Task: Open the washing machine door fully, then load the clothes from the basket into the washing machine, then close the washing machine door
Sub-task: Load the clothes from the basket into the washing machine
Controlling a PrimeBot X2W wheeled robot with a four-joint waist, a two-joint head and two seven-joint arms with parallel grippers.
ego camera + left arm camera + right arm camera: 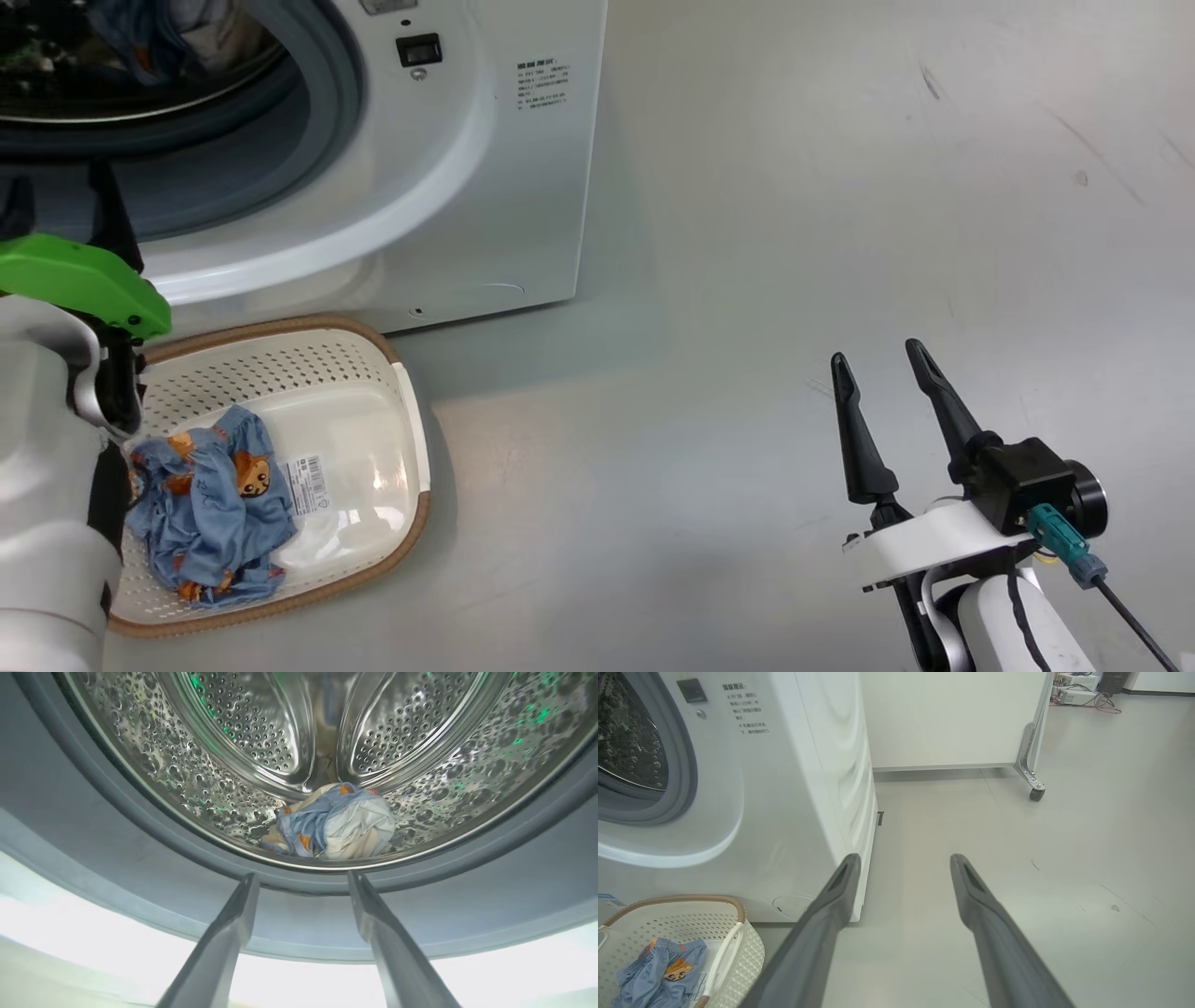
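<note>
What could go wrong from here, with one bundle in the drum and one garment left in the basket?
The crumpled blue-and-cream garment bundle lies near the front lip of the perforated steel drum, close to the grey rubber gasket; it might get pinched at closing.
The light blue cartoon-print garment lies in the cream-white perforated plastic basket; closing now would leave it out.
The open left end effector points at the gasket and could snag it when pulled back.

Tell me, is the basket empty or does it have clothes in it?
Not empty. A crumpled light blue garment printed with orange cartoon animals lies in the basket; the rest of its bottom is bare.
</note>
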